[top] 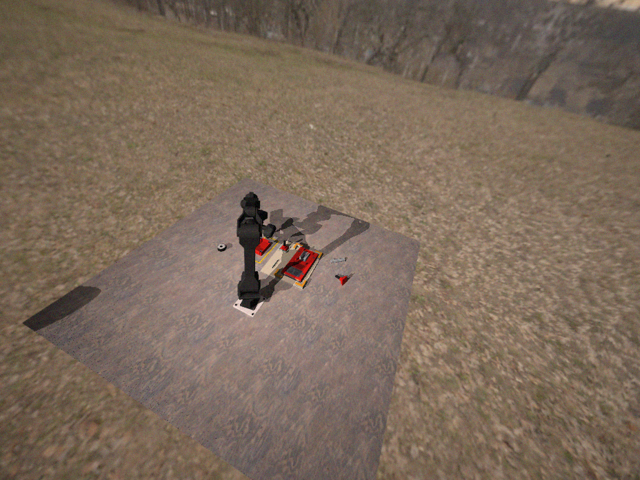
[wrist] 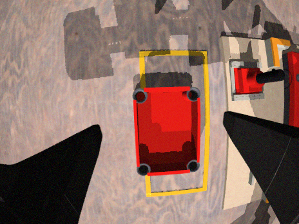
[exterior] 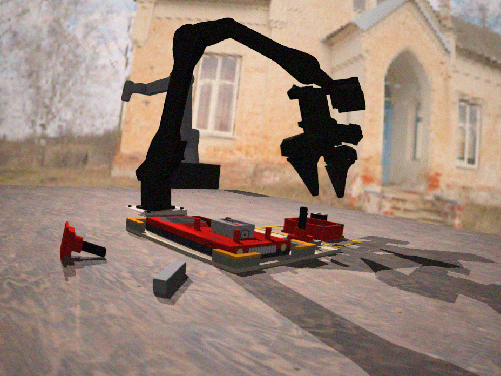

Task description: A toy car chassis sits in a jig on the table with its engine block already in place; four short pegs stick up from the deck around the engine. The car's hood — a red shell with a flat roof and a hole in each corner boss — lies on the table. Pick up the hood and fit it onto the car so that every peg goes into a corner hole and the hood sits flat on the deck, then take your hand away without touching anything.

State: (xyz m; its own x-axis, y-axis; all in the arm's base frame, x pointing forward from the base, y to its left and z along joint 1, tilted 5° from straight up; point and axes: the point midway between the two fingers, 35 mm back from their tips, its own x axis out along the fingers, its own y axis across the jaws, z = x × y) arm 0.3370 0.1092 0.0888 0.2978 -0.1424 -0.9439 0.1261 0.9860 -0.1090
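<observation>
The red hood [top: 262,246] [exterior: 331,232] [wrist: 171,112] lies on the table with its hollow side up and roof down, like an open tray. Its four corner bosses with dark holes face the wrist camera. My gripper [exterior: 328,196] [wrist: 162,124] is open and empty above the hood, one finger off each long side in the wrist view. The red chassis [top: 293,272] [exterior: 182,229] [wrist: 294,96] sits in the jig [top: 303,285] [exterior: 234,259] with the grey engine block [top: 305,255] [exterior: 226,229] on its deck. Three red pegs show around the engine in the exterior view; the fourth is hidden.
A yellow outline [wrist: 207,129] surrounds part of the hood. A red piece with a black handle [top: 284,247] [exterior: 302,220] [wrist: 248,80] stands between hood and chassis. Another red piece [top: 341,279] [exterior: 72,242] and a grey bar [top: 338,259] [exterior: 169,279] lie beyond the jig. A wheel [top: 221,247] lies behind the hood.
</observation>
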